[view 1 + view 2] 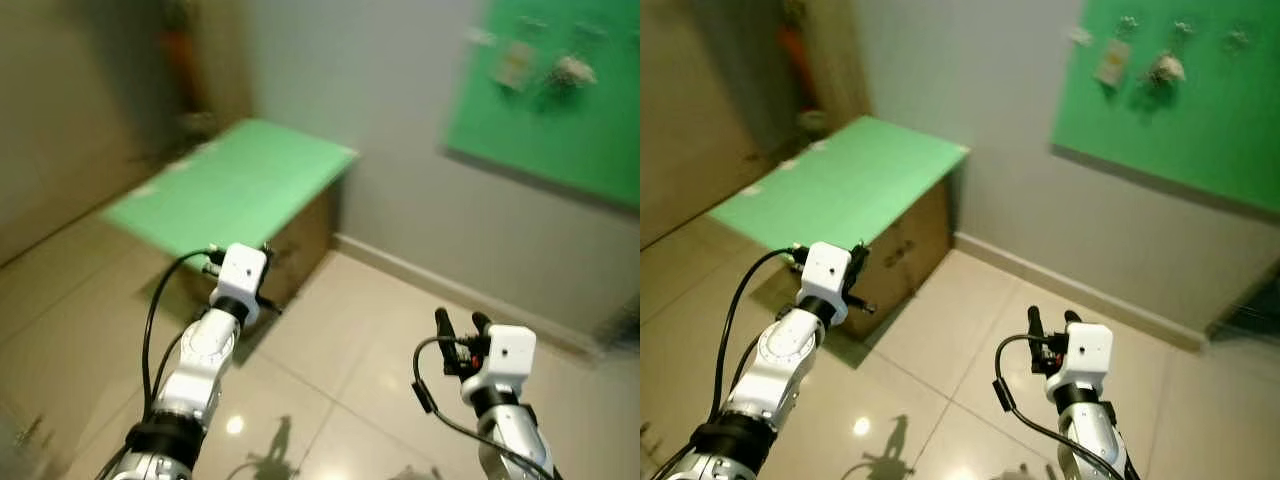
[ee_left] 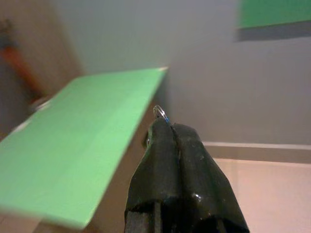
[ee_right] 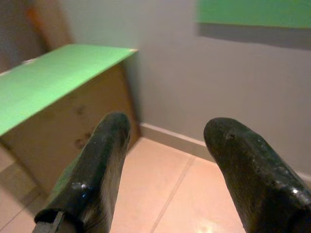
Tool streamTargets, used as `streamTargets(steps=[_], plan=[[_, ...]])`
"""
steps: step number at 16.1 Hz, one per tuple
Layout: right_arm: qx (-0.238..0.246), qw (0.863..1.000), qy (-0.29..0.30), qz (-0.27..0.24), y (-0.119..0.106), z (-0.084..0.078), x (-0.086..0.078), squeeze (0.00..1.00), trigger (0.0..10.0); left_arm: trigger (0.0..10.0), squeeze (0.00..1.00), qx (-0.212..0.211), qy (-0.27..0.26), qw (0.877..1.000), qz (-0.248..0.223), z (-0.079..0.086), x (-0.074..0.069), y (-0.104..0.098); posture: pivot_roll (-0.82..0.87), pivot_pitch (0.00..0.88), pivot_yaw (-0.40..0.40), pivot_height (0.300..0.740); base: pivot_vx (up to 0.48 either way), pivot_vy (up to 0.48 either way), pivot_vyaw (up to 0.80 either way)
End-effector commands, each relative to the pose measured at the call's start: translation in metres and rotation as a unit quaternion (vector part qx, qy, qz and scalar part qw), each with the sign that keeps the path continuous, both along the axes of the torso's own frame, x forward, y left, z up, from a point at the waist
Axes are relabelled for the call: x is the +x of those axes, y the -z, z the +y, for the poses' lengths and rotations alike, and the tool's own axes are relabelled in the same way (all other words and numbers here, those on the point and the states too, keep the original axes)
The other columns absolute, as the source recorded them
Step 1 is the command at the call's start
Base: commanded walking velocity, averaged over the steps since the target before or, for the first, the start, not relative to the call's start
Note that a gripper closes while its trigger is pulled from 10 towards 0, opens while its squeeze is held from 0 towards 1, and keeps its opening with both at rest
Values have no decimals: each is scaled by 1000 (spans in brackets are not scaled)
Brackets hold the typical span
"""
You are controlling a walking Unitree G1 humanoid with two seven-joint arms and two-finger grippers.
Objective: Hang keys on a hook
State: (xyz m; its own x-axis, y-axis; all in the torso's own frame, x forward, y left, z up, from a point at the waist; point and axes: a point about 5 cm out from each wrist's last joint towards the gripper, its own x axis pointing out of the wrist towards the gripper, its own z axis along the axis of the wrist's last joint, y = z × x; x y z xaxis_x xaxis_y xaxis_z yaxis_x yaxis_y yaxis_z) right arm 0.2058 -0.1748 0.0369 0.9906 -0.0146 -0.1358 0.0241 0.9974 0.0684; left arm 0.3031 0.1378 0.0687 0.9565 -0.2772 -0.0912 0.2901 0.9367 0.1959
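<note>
Carrying stage: left gripper (image 2: 167,127) clamped on the keys (image 2: 160,112), right gripper (image 3: 167,145) spread empty. Next, heading right to the green board (image 1: 1180,90) hooks.

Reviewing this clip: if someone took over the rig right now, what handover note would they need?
Left gripper: shut, a small metal key ring poking from its tips, held above the floor beside the green-topped cabinet.
Right gripper: open, holding nothing.
Green wall board ahead to the right carries small items; hooks too blurred to pick out.
Done: keys picked up.
Left: approach the board and hang them.
</note>
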Motion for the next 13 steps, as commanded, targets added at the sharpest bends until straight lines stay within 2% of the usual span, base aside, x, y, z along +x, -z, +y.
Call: streamTargets(steps=[1,2,4,6,9,13], plan=[[-10,1000,7,1,-2,-5,0,0,10000,10000,0,-2,18,1000,-13,-7,3,-6,-214,0,83,740,0,480,-775],[-13,1000,7,3,0,-5,-2,0,10000,10000,0,7,14,1000,-14,-6,5,-6,-217,0,85,740,0,446,-775],[-19,1000,-1,5,3,-4,-6,0,10000,10000,0,28,4,1000,-13,-4,8,-5,-224,0,86,740,0,0,-775],[-30,999,-9,15,10,-4,-15,0,10000,10000,0,14,30,999,-10,-8,8,-6,-232,0,91,740,0,0,0],[-31,999,-4,25,20,-10,-20,0,10000,10000,0,-5,29,1000,0,-9,8,-4,-242,0,99,740,466,0,0],[-32,999,-3,28,29,-11,-16,0,10000,10000,0,-7,45,999,-1,-13,10,-5,-238,0,101,740,480,0,0]])
